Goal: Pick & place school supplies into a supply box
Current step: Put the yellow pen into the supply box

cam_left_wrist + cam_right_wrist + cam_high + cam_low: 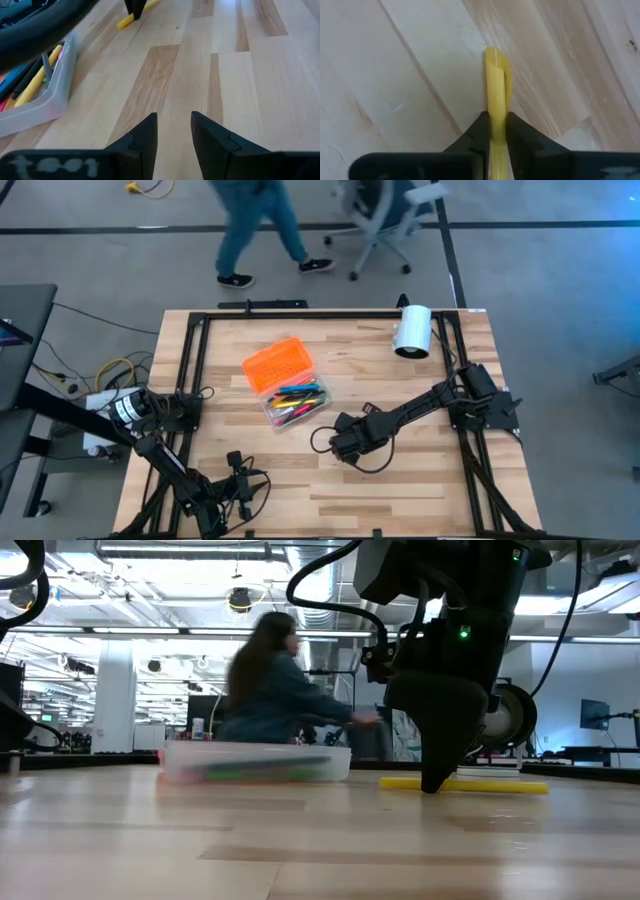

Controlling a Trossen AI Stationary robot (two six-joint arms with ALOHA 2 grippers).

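Observation:
The supply box stands at mid-table as a clear base [296, 404] holding several coloured pens, with its orange lid [277, 364] beside it on the far side. A yellow pen [490, 785] lies on the wood to the right of the box. My right gripper [493, 131] stands over it, shut on it. My left gripper [174, 127] waits open near the table's front left [238, 478], with nothing between its fingers. The scissors do not show. My right gripper pinches the yellow pen's shaft [495, 102] between its two fingers, nearer one end than the middle. The fingers [436, 775] come from above, pointing steeply down, one on each long side of the pen. The pen lies level on the table.
A white cylinder [411, 330] lies at the far right of the table. A black frame [195, 350] runs along the table's edges. A person [255, 225] walks past beyond the far edge. Bare wood lies between the box and the front edge.

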